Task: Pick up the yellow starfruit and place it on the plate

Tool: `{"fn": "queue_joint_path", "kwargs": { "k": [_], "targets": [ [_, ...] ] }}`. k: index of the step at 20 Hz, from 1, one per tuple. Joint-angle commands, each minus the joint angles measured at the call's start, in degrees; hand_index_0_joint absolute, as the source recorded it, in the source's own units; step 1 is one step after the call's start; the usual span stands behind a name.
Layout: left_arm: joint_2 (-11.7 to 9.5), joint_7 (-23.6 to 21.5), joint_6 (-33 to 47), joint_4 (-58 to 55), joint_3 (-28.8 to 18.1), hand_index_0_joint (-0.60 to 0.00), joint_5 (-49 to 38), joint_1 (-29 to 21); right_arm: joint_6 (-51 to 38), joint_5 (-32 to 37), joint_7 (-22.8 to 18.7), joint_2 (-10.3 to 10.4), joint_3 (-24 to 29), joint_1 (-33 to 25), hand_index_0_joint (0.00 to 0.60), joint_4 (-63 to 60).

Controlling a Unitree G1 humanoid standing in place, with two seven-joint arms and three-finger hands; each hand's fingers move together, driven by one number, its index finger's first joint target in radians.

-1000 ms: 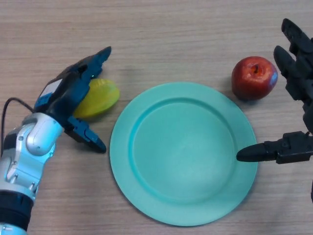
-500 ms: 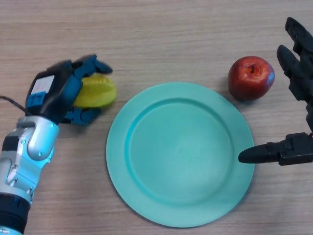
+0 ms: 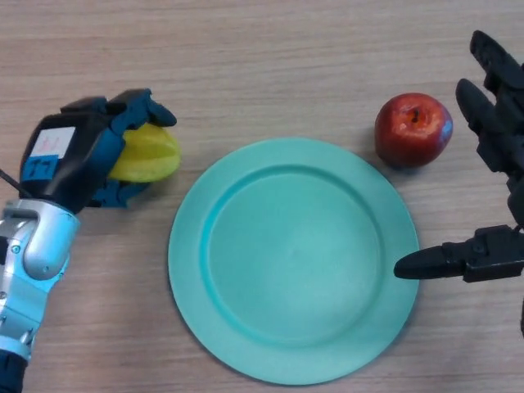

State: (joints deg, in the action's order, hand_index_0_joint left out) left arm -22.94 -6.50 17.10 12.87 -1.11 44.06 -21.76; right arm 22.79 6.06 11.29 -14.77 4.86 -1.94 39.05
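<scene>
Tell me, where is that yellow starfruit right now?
In the head view, the yellow starfruit sits at the left, clasped in the robot's left hand, just beside the round teal plate.

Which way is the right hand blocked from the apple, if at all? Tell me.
Probably not blocked: the open right hand sits just right of the apple, bare table between them.

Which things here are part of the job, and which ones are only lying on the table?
Part of the job:
yellow starfruit, held in the left hand
green plate, nothing on it

Only lying about:
red apple, beside the plate
right hand, open, idle
</scene>
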Motion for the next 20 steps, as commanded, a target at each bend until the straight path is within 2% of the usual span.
{"fn": "queue_joint_path", "kwargs": {
  "k": [1,5,7,8,10,11,14,17,18,19,20],
  "targets": [
    [-1.5,-2.4,0.6,-8.2,-4.2,-0.600,0.7,0.1,-5.9,0.1,0.2,-0.5,2.0,-1.6,0.000,3.2],
    [1.4,0.9,-1.7,-19.9,-2.6,-0.600,3.9,3.4,-6.7,0.1,0.5,-0.6,2.2,-1.6,0.000,2.9],
    [4.5,4.4,-1.9,-24.9,-0.1,-0.600,2.3,5.6,-5.9,1.6,0.3,-0.4,2.9,-1.4,0.000,3.2],
    [6.9,7.7,-2.1,-27.2,2.2,-0.600,-1.5,7.7,-5.2,2.3,0.2,-0.6,3.2,-1.5,0.000,3.6],
    [10.0,9.9,-2.3,-29.4,6.0,-0.600,-3.0,9.9,-5.1,2.8,-0.1,-0.8,3.4,-1.8,0.000,3.4],
    [10.8,11.1,-2.9,-29.8,7.5,-0.600,-3.5,10.9,-5.3,2.9,0.0,-0.9,3.5,-1.8,0.000,3.3],
    [11.9,13.7,-4.1,-28.7,12.0,-0.600,-3.7,13.1,-5.3,3.8,-0.5,-0.9,3.7,-2.0,0.000,3.2],
    [12.0,15.5,-4.4,-26.7,12.7,-0.600,-3.3,12.9,-4.4,3.6,-0.3,-1.2,3.6,-2.1,0.000,3.6],
    [12.0,20.0,-7.9,-27.1,13.6,-0.600,-4.9,13.3,-4.0,3.9,0.1,-1.2,4.0,-2.1,0.000,3.8],
    [12.0,22.2,-10.8,-27.9,14.3,-0.600,-6.9,13.4,-4.3,3.7,0.1,-1.2,4.1,-2.1,0.000,3.6],
    [12.0,21.8,-13.4,-28.4,14.8,-0.600,-10.4,12.5,-4.8,3.2,0.0,-1.3,4.1,-2.3,0.000,3.2]
  ]
}}
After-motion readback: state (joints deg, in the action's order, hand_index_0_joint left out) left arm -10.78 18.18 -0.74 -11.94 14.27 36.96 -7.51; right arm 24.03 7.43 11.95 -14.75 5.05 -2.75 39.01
